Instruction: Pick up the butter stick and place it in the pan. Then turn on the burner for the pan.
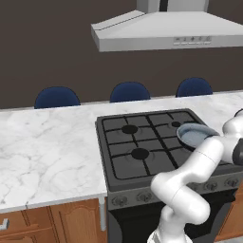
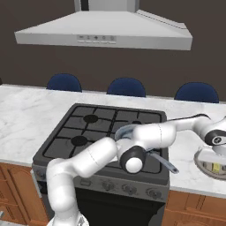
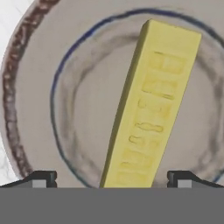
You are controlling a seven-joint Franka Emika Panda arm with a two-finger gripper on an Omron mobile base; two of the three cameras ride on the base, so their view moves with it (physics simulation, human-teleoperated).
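The pale-yellow butter stick (image 3: 151, 109) lies lengthwise across the plate (image 3: 33, 109), between the gripper's (image 3: 111, 177) wide-spread jaws.

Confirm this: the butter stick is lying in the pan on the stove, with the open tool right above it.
Not quite. The butter stick lies in a plate on the counter right of the stove, as the hand view and right base view show. The pan holds no butter. The open tool is indeed right above the stick.
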